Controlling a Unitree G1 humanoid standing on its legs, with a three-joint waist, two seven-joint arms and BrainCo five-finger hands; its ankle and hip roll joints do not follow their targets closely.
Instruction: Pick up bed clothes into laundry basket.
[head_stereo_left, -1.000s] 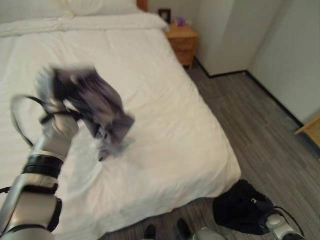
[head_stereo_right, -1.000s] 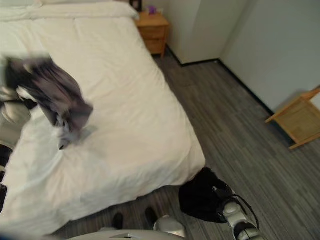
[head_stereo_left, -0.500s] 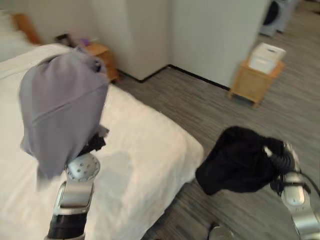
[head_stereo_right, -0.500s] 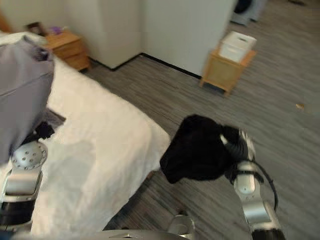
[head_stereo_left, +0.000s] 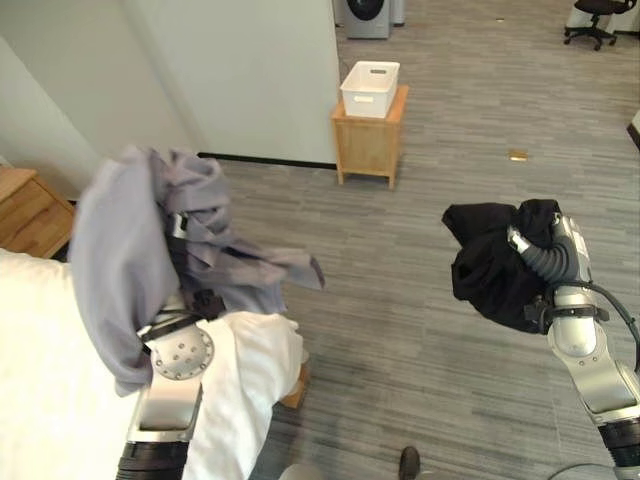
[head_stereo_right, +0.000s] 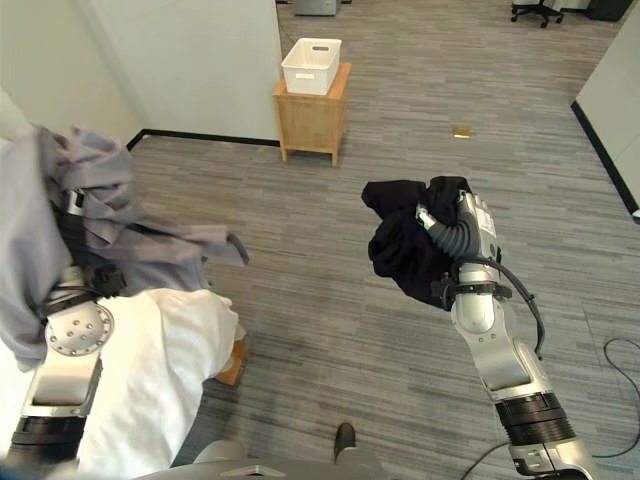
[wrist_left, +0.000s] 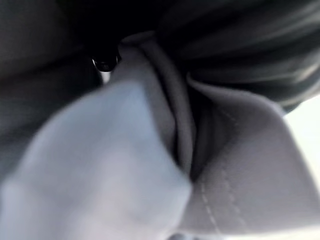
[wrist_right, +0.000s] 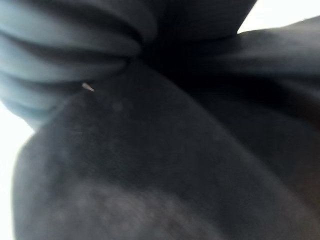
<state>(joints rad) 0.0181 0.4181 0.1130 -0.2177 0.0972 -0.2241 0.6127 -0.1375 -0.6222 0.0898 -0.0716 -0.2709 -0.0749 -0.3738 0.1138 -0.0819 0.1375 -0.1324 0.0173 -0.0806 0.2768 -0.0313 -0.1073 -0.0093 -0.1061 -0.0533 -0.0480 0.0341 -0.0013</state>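
Left hand (head_stereo_left: 178, 268), apparently bunched around limp grey garment (head_stereo_left: 120, 250); right hand (head_stereo_right: 462, 235) clutches soft black garment (head_stereo_right: 405, 250).

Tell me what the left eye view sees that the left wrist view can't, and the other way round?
The left eye view takes in the room: a white basket on a wooden stand, the white bed, a wooden nightstand, and a black garment carried at the right hand. The left wrist view gives the close-up: deep folds and a stitched seam in the cloth. Both share the grey garment, bunched over the left arm's end.
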